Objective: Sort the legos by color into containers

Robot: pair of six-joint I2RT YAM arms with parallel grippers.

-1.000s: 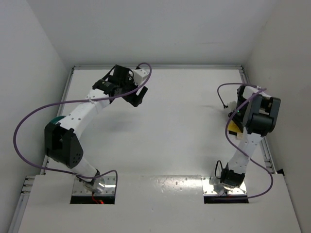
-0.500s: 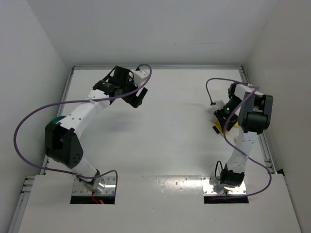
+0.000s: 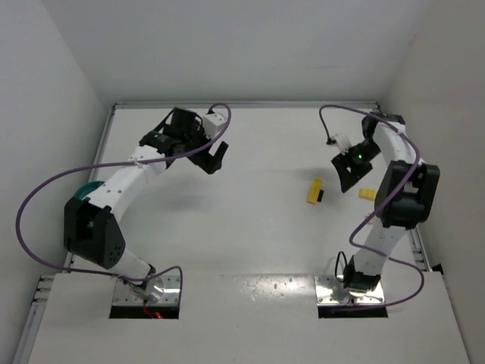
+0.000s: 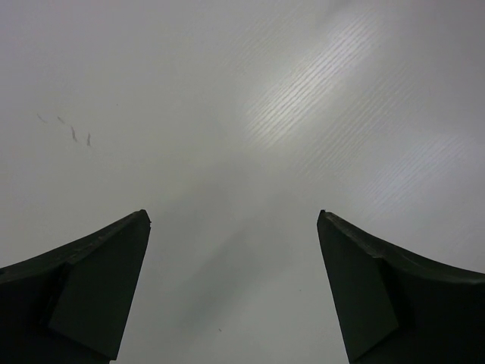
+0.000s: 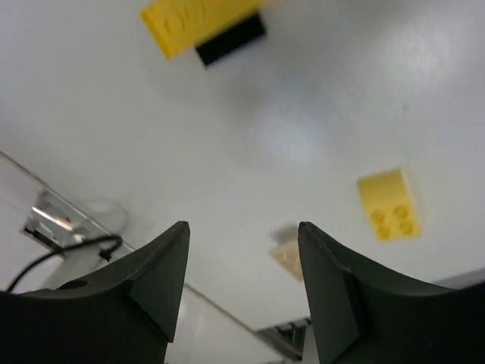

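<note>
Now, right fingers (image 5: 144,288) apart, two yellow legos (image 5: 388,203) nearby; left fingers (image 4: 91,288) apart, empty.

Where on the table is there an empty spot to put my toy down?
The biggest bare patch is the middle of the table, between the left gripper and the long yellow brick. The far edge between the two grippers is bare too. The right side is crowded: the right gripper hangs between the long brick and a small yellow brick.

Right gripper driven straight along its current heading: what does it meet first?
Likely bare table between the open jaws of the right gripper. The long yellow lego lies farther ahead, a tan piece beside one jaw; depth unclear.
</note>
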